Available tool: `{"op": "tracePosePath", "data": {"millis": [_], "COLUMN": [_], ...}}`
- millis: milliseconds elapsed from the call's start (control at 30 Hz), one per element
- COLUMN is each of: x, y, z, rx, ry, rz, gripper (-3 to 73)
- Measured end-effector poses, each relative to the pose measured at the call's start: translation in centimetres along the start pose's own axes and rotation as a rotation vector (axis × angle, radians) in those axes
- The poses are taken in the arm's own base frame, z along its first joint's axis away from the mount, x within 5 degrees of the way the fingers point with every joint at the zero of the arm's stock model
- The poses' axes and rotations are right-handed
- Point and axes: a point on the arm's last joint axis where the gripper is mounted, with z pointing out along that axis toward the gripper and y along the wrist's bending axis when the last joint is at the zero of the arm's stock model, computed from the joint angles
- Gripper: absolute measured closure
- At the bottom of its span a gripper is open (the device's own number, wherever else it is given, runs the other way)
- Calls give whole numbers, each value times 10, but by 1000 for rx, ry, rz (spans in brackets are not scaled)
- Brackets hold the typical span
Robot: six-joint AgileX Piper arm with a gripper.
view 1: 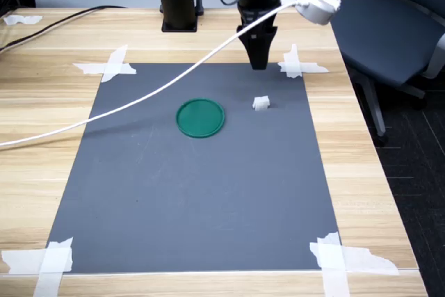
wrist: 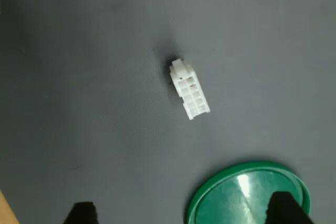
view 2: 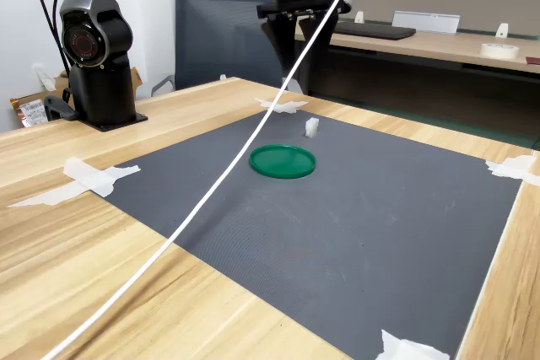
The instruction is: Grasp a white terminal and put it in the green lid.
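Hovering gripper (view 1: pixel 259 60) – jaws parted, empty (mat edge) – white terminal (view 1: pixel 261 103) beside green lid (view 1: pixel 200 117).

An office turned robot test bench. Shown by a wooden desk (view 1: pixel 208 33) carrying a dark mat (view 1: pixel 195 186) fixed at its corners with white tape (view 1: pixel 108 66), well below and around the jaws. Off to the first exterior view's right of the jaws, a dark swivel chair (view 1: pixel 396 26). Beyond, in the second exterior view, another long desk (view 2: pixel 439 44) with a tape roll (view 2: pixel 503 51).
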Motion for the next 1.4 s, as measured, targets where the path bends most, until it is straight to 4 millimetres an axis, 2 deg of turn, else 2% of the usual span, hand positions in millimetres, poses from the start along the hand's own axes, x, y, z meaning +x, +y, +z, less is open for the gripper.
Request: {"op": "tracePosePath", "data": {"millis": [467,700,1400], "x": [-17,-19,-17], "y": [-18,-19,-20], "z": [30,51,76], "rx": [-18,-70,-113], "ry": [20,61,127], "rz": [-69,-100,-202], "gripper": [76,76,79]}}
